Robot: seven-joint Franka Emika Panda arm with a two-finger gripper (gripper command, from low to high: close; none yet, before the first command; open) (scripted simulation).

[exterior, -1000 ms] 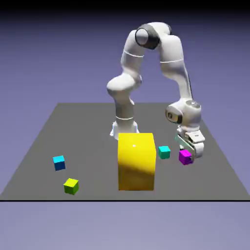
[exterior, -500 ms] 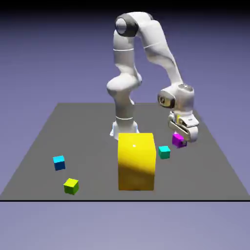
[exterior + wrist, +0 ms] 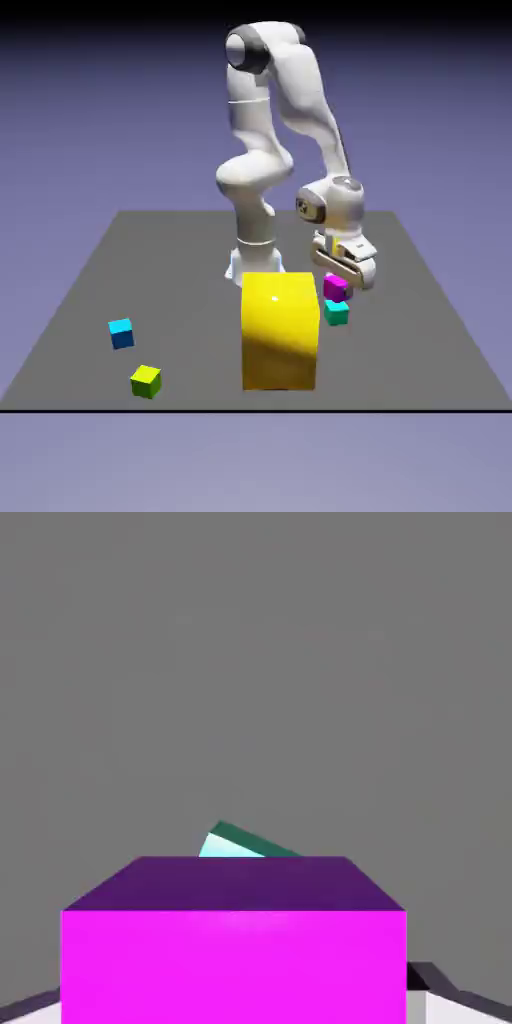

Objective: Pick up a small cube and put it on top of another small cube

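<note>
End effector: the magenta cube [image 3: 335, 288] is clamped between the two fingers of the end effector [image 3: 338, 281]; in the hand view, a finger is seen at each side of it.
Magenta cube: it is held up off the surface [image 3: 200, 245], and in the exterior view it is seen directly above the teal-green cube [image 3: 337, 314].
Teal-green cube: it is rested on the surface, its upper part partly covered by the magenta cube in the exterior view. In the hand view, only a corner of it is shown past the magenta cube's edge, and it is turned at an angle to that cube.
Contact between the two: whether they are touching or a thin gap is left cannot be told.
Arm: the white arm [image 3: 310, 90] is bent over at the top, with the hand brought down on the exterior view's right.
Yellow block: the big yellow block [image 3: 279, 335] is stood upright on the surface, near the teal-green cube, on its left in the exterior view.
Blue cube: the blue cube [image 3: 121, 334] is placed well apart, toward the exterior view's left.
Lime-green cube: the lime-green cube [image 3: 146, 382] is set near the blue cube, closer to the surface's front edge.
</note>
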